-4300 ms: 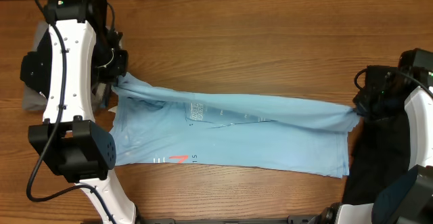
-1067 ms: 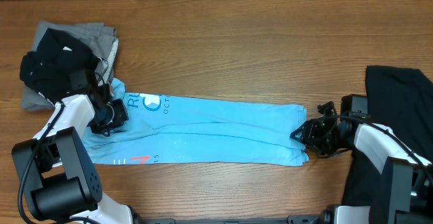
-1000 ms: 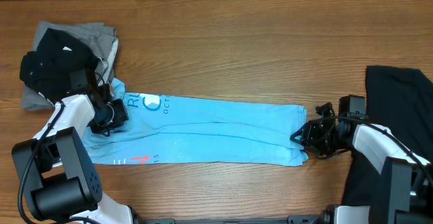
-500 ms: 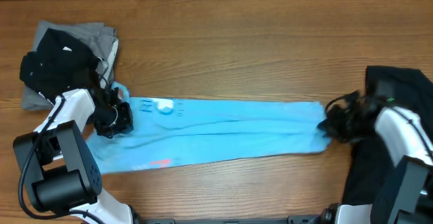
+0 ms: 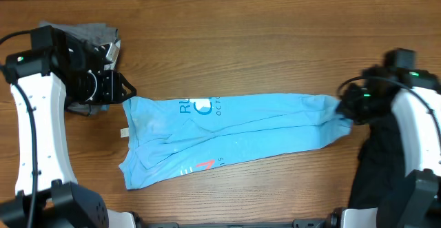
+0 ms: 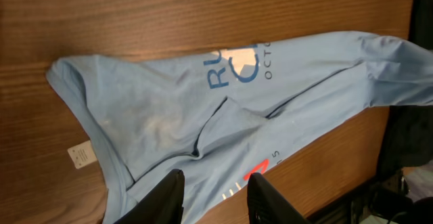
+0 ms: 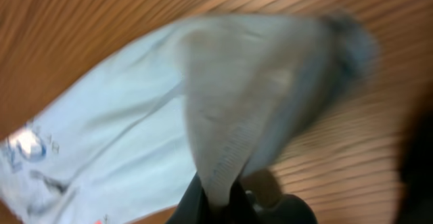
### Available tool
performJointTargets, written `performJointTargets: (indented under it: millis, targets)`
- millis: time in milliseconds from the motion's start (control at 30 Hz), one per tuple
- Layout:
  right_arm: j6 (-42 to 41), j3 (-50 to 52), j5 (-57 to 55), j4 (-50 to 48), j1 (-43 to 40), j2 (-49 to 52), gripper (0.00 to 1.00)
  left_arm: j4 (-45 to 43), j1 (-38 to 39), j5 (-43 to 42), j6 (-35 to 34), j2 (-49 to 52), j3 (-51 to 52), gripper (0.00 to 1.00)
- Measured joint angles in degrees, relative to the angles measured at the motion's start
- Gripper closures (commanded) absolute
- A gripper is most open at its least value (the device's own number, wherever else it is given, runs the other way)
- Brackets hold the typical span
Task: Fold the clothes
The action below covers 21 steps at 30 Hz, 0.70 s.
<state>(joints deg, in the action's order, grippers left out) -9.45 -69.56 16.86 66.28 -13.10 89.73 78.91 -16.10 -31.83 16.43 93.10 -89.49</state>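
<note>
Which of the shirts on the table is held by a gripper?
The sky-blue T-shirt: the right gripper pinches its end. The grey shirt and black garment lie ungripped.

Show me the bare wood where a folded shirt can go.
The broad wooden tabletop strip beyond the sky-blue T-shirt, between the grey-and-black clothes pile and the right arm, is bare; so is the narrower strip nearer the robot. Both ends are crowded.

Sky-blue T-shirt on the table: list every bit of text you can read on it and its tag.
"RU": large darker-blue letters on the sky-blue T-shirt, then a round emblem washed out by glare.
"OCT": small letters beside the emblem; the rest is unclear.
Small characters beside the pink-red slash: too small to read.
Print on the white neck tag: too small to read.
</note>
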Motion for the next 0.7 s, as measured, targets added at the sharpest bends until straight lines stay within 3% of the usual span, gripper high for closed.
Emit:
performJointTargets:
  millis: [267, 467, 700]
  targets:
    - [-5.22, 0.0, -0.11, -3.5, 22.99, 0.0, 0.95, 1.86, 0.0, -0.55, 0.35, -2.12, -0.24, 0.67]
    - [-12.92, 0.52, -1.38, -12.41, 37.13, 0.37, 0.94, 2.58, 0.0, -0.55, 0.37, -2.12, -0.24, 0.67]
    - [-19.1, 0.79, -2.71, -19.08, 44.98, 5.42, 0.94, 2.95, 0.0, -0.55, 0.48, -2.12, -0.24, 0.67]
